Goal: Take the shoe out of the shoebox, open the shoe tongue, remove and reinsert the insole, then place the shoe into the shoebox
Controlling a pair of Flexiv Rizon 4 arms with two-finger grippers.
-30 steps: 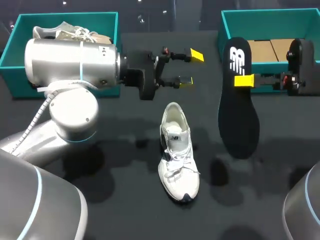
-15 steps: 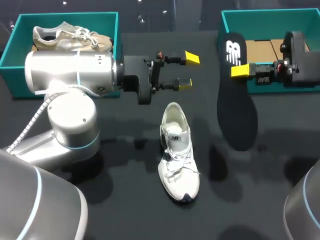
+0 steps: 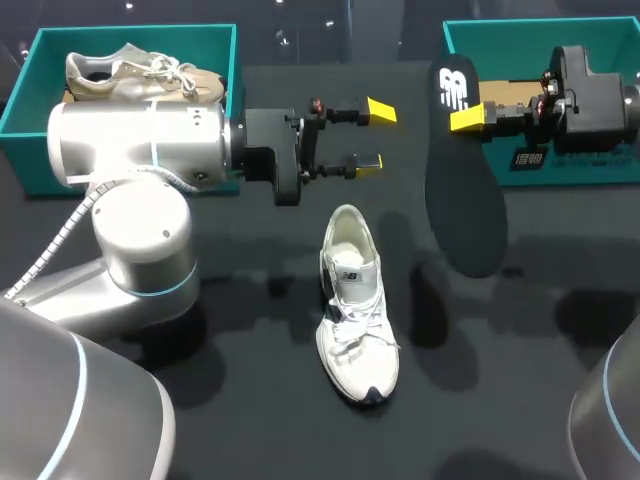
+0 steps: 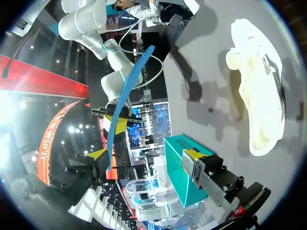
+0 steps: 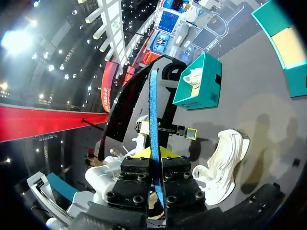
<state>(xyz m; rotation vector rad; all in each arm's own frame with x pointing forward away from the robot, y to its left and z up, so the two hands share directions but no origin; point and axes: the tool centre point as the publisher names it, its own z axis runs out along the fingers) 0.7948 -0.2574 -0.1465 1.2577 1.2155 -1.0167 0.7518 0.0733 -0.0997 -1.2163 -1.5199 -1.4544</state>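
A white shoe lies upright on the black table's middle, toe toward the front, its opening showing pale inside. My right gripper is shut on the heel end of a black insole, which hangs above the table beside the right teal shoebox. In the right wrist view the insole stands edge-on between the fingers, with the shoe beyond. My left gripper is open and empty, behind the shoe's heel. The left wrist view shows the shoe and the insole.
The left teal shoebox at the back left holds a beige shoe. The right shoebox shows a bare cardboard floor. My left arm's thick body lies across the table's left half.
The right gripper has carried the insole back and a little to the left. The left gripper has drifted slightly back and left. The shoe has not moved.
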